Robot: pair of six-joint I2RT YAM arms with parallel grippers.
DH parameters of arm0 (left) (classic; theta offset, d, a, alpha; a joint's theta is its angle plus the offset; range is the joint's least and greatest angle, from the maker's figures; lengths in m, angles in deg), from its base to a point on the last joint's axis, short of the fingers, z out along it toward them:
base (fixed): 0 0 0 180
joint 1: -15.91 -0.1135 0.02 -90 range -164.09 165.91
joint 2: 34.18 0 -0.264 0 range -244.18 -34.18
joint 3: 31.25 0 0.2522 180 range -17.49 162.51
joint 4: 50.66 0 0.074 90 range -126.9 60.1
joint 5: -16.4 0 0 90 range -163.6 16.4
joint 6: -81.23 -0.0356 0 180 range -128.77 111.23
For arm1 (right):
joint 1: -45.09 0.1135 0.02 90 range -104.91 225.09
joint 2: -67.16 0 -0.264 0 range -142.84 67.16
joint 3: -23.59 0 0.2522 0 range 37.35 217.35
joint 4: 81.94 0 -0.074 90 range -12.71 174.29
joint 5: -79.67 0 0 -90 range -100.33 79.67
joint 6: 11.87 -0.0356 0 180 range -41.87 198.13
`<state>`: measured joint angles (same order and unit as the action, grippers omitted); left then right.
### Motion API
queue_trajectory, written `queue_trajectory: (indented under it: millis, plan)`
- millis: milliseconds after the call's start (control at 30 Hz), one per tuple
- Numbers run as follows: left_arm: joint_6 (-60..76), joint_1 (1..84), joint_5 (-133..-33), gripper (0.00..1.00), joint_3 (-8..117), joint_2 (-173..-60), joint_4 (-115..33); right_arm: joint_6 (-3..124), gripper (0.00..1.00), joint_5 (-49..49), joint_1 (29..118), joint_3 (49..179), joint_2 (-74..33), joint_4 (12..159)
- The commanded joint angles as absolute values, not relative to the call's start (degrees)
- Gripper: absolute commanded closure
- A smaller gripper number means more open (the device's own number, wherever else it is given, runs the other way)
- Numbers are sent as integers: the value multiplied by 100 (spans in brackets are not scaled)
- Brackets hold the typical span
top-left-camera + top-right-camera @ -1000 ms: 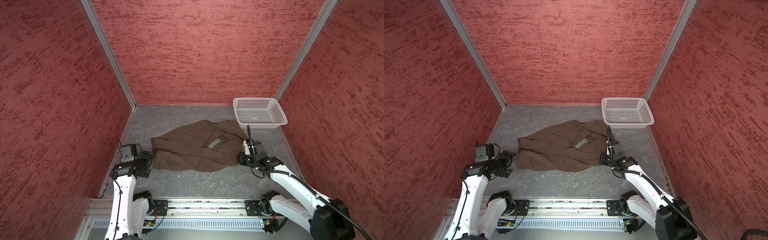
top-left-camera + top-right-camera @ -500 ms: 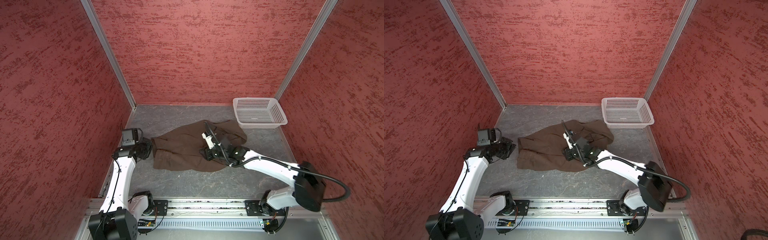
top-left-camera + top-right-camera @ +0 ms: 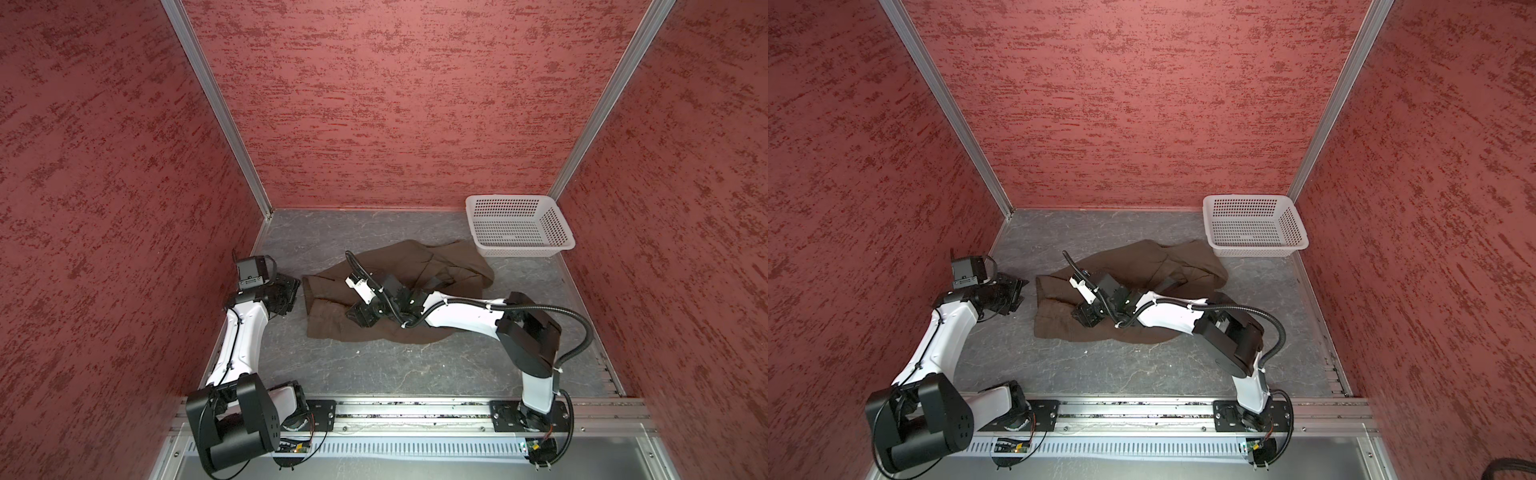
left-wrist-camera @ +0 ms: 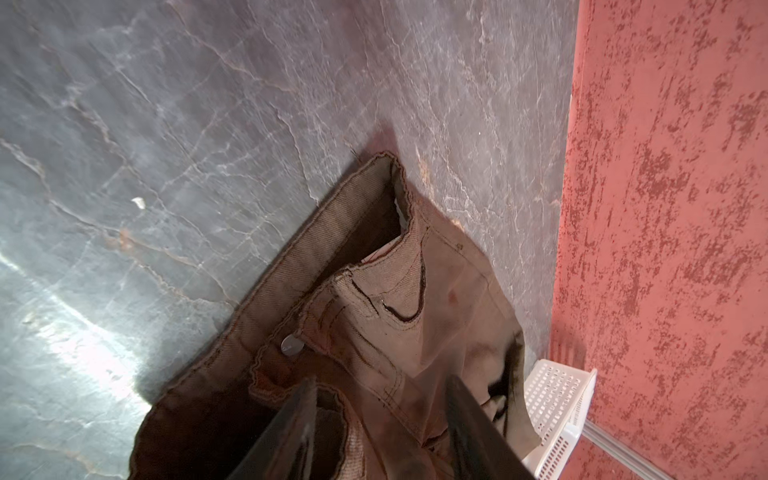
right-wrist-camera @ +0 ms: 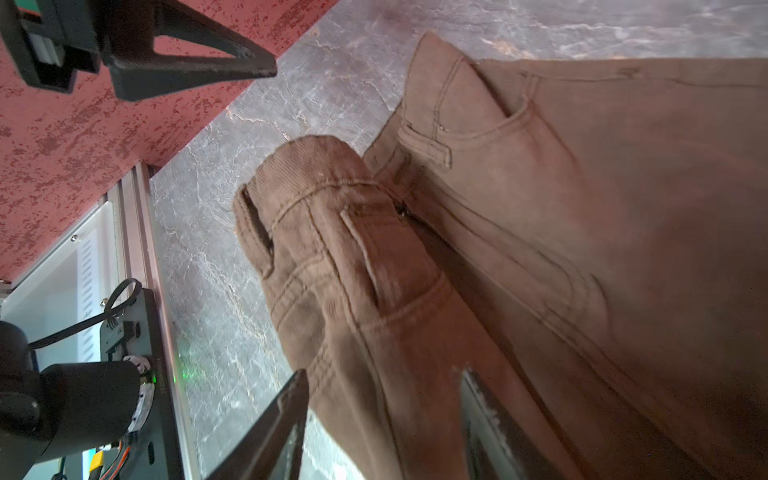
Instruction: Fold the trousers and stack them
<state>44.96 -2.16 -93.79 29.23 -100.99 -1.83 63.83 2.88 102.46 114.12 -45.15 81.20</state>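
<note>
Brown cloth: you are handling soft, matte, light twill in the trousers [image 3: 415, 259]. Expect it to sag, drag on the table and hold no shape, though nothing here can break.
Stiff parts: the stitched waistband [image 4: 332, 224], belt loop [image 5: 424, 145] and pocket edge [image 5: 490, 120] look thicker, so they probably give you the surest pinch.
Where to hold: take the two waistband corners at the end farthest from the basket [image 3: 523, 250], one per arm. A pinch in the middle of a leg would likely let the layers slide apart.
Right gripper [image 3: 358, 316]: it sits low on the waist end, well short of the basket. Its jaws stand apart with a raised fold between them, and you cannot tell whether they pinch it.
Left gripper [image 3: 286, 291]: it hangs just off the waist edge, on the side away from the basket, jaws parted and empty.
Position: the trousers lie on the grey table [image 3: 374, 374], outside the basket. The far end is bunched just beside the basket's near corner, and you cannot tell whether it touches.
Look: dark brown with matching stitching and a silver button [image 4: 291, 345] at the open fly. The waistband gapes and one waist corner curls upward. The cloth is wrinkled and loosely doubled, not yet a neat fold.
</note>
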Motion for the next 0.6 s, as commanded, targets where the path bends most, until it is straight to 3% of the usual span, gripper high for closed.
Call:
queue_trajectory:
  millis: [0,100,233,567]
  plan:
    - [4357,-274,-9513,47,3062,-10174,-318,6482,45,699,10313,11729,-4841,8334]
    - [4355,-297,-9365,43,3070,-10181,-259,6285,58,956,10365,11705,-4919,8551]
    - [4240,-295,-9273,42,3242,-10461,-252,6291,97,1179,10496,11770,-4870,8386]
    - [4059,-147,-9223,38,3369,-11529,-608,6470,100,1108,10926,10728,-4049,8166]
